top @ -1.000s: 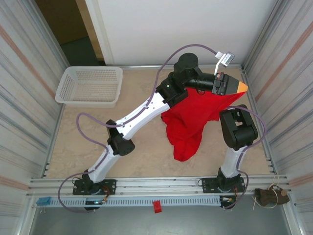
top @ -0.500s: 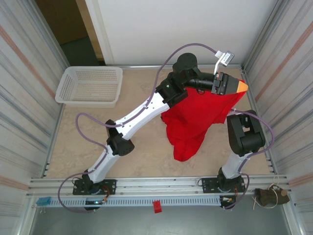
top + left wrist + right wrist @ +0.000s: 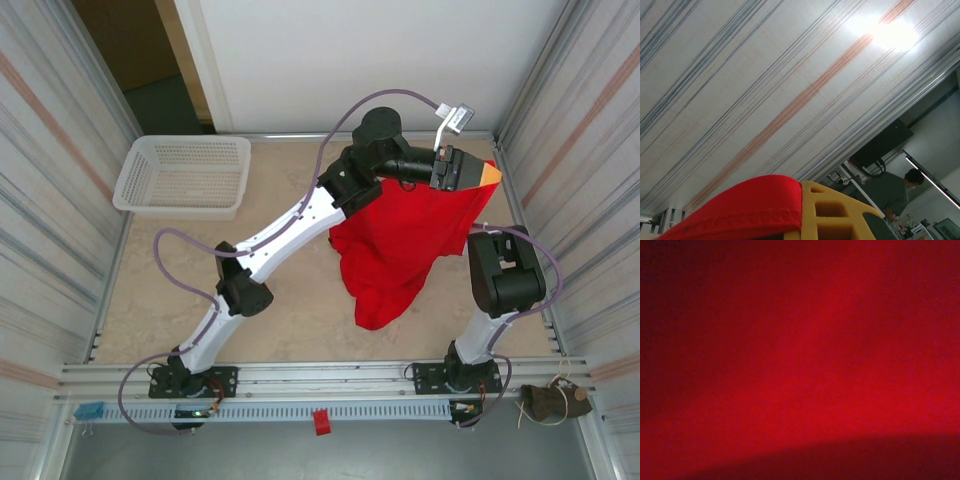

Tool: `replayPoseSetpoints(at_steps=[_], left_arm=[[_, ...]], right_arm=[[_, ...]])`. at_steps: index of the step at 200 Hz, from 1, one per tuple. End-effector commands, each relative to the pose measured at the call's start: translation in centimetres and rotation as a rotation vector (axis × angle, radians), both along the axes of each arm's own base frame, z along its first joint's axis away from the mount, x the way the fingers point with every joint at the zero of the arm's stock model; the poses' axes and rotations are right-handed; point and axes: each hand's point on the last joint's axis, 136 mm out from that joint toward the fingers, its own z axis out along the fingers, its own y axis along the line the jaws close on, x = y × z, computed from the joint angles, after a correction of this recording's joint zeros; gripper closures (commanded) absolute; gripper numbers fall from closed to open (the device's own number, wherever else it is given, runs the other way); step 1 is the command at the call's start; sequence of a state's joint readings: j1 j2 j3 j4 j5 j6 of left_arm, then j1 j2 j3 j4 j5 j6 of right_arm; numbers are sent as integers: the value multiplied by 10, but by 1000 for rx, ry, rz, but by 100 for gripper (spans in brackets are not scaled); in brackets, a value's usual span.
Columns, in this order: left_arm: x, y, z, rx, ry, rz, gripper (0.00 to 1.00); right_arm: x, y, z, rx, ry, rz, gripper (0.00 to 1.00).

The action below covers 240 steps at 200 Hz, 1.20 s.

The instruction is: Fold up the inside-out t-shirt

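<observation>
I work on a beige surface [image 3: 290, 315] boxed in by a ribbed, striped left wall [image 3: 50, 200] and right wall [image 3: 590, 150]. Ahead stands a plain white back wall [image 3: 350, 60], with a dark doorway [image 3: 130, 50] at its left. A metal rail [image 3: 320, 375] lines the near edge. A bright glare [image 3: 890, 32] falls on striped panelling.

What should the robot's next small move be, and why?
Probably bring the right arm to pinch a second edge: the left gripper is shut on one edge of the t-shirt, whose rest droops bunched to the table, so it cannot be spread flat.
</observation>
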<state>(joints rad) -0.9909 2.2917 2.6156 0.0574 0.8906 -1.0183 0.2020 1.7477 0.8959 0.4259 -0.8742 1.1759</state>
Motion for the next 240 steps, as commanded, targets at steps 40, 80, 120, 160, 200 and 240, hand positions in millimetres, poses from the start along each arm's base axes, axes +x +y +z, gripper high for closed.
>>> replayPoseSetpoints(at_steps=[40, 80, 120, 160, 200, 240], left_arm=[[-8, 29, 50, -115, -73, 10, 100], [-6, 29, 47, -105, -65, 8, 100], [-4, 28, 43, -101, -60, 10, 100], [-4, 26, 41, -96, -56, 8, 100], [-3, 25, 38, -90, -52, 7, 100], [-1, 25, 37, -89, -52, 10, 100]], right_arm=[[-17, 32, 4, 86, -11, 138, 14], [-16, 47, 8, 145, -17, 159, 13], [-16, 48, 18, 186, -34, 175, 25], [-10, 42, 36, 298, -61, 176, 26], [-3, 33, 48, 403, -87, 185, 20], [-13, 43, 51, 393, -102, 266, 18]])
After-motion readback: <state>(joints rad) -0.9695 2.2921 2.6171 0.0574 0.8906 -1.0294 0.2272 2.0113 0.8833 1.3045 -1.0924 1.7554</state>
